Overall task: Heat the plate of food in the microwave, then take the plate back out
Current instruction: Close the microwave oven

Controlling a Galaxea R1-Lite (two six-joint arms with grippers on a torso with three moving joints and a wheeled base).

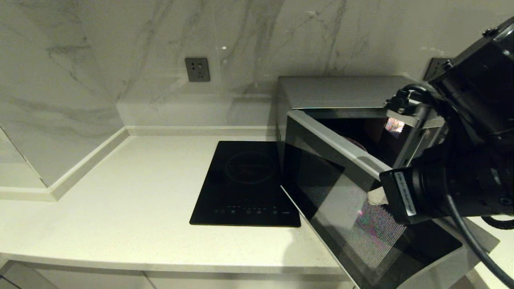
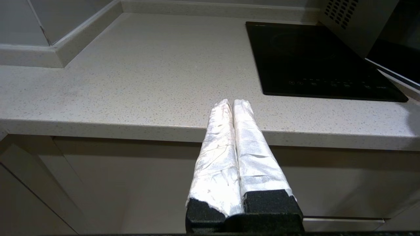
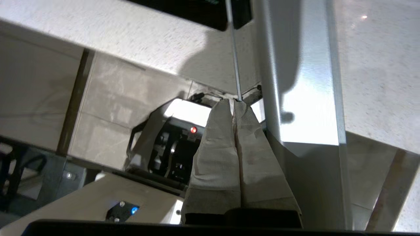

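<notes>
Our right gripper [image 3: 234, 105] has its wrapped fingers pressed together and holds nothing; in the right wrist view the tips sit just beside the silver edge of the microwave [image 1: 333, 96] door [image 1: 341, 192]. In the head view the arm fills the 3 o'clock side, its wrist in front of the door, which stands partly swung out toward 5 o'clock. Our left gripper [image 2: 232, 105] is parked below the counter [image 1: 140, 192] edge, fingers likewise shut on nothing.

The microwave stands at 2 o'clock on the counter, touching or just beside the black cooktop [image 1: 247, 180] near centre. Through the gap we make out a dark cavity and a faint rounded rim that may be the plate of food [image 1: 355, 142]; we cannot tell for certain.

We judge the step in hand to be working the door with the closed fingertips, either pushing it shut for heating or swinging it wide for retrieval; which one, we cannot say. The next move calls for keeping the tips against the door's edge without slipping off the smooth trim.
</notes>
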